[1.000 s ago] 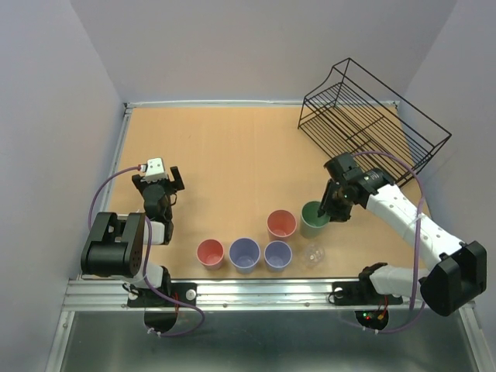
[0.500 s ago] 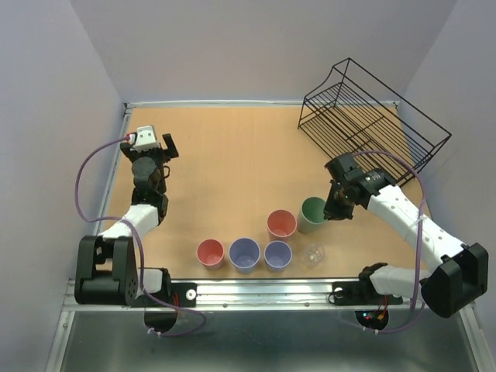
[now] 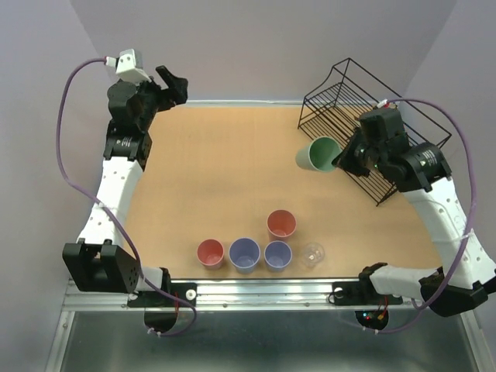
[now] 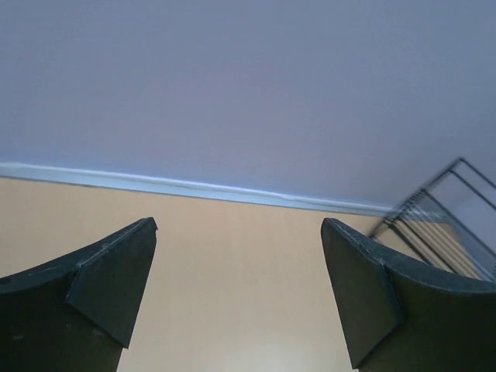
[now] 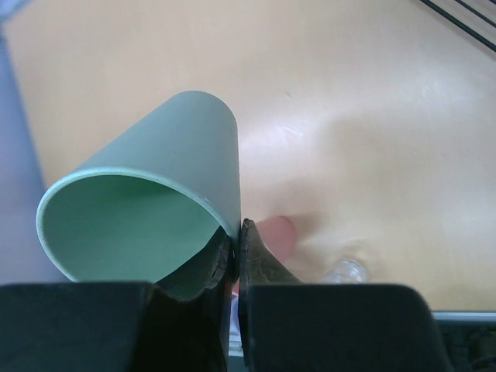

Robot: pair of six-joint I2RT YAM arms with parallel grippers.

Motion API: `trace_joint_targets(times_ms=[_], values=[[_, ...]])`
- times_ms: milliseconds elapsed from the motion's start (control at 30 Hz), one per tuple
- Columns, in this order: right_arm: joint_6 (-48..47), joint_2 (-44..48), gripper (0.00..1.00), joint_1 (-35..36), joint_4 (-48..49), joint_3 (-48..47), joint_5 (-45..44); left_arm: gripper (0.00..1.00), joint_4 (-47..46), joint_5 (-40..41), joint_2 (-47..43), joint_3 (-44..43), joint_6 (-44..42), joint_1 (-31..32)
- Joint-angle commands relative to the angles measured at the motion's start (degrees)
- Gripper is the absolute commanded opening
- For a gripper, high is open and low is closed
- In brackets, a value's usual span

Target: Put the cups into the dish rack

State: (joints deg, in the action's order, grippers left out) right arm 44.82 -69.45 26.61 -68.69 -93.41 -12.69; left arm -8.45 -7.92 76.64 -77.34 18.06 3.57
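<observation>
The right gripper [image 5: 236, 242] pinches the rim of the green cup [image 5: 167, 155], tilted beside the rack [image 3: 353, 116]; the left gripper [image 4: 239, 229] gapes wide, empty.

Operator: What sort of place am I working in?

Observer: You're in a robotics lab, at a closed-in test cell. Plain lavender-grey walls [image 3: 256, 46] box in your wooden tabletop [image 3: 225, 170] on three sides.

Operator: What else shows it?

Observer: Your left arm [image 3: 116, 178] and right arm [image 3: 446, 209] are bolted by an aluminium rail [image 3: 263, 291] along the near edge. Purple cables [image 3: 63, 132] loop off them in the open, and small red and green lights [image 3: 378, 314] glow by your right base. Your household things, a row of plastic cups [image 3: 244, 253] and a black wire dish rack [image 3: 380, 116], sit straight on the bare wood.
</observation>
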Motion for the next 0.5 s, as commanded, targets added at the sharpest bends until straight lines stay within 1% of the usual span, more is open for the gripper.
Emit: trace_joint_targets(times_ms=[0,33,67,100,133,167,200,233,300,333,467], values=[[0.00,1.77,0.00,0.02,4.95,-7.22,4.75,0.99,8.34,-17.64,2.01,-9.65,9.00,6.06],[0.18,2.64,0.01,0.02,6.62,-7.32,5.73,0.99,10.01,-19.13,2.46,-12.37,9.35,7.66],[1.05,3.44,0.00,0.02,10.03,-7.14,6.79,0.99,10.38,-21.24,2.63,-12.74,10.92,8.72],[1.50,5.45,0.00,-0.07,12.15,-6.71,8.97,0.99,8.73,-23.69,2.72,-12.57,13.11,9.51],[2.46,6.51,0.00,0.02,16.87,-4.96,10.48,0.99,5.93,-29.37,2.20,-9.79,19.49,11.26],[3.08,7.48,0.00,0.02,19.09,-3.99,11.62,0.99,1.64,-31.87,1.41,-6.80,23.82,12.06],[3.87,8.53,0.00,0.02,21.20,-3.11,13.90,0.99,-9.46,-33.81,-0.94,-3.73,27.86,13.11],[5.00,10.46,0.00,0.02,25.49,-0.92,14.88,0.99,-14.44,-35.74,-2.01,1.70,36.60,14.34],[6.15,13.18,0.00,-0.07,29.29,1.02,16.63,0.99,-25.07,-36.55,-4.29,5.69,43.16,15.41],[6.94,13.98,0.00,0.02,32.44,1.90,17.16,0.99,-27.13,-36.72,-4.57,7.62,46.50,16.45],[8.96,16.10,0.00,0.02,36.86,5.51,19.10,0.99,-30.74,-37.34,-6.41,9.31,49.60,18.57]])
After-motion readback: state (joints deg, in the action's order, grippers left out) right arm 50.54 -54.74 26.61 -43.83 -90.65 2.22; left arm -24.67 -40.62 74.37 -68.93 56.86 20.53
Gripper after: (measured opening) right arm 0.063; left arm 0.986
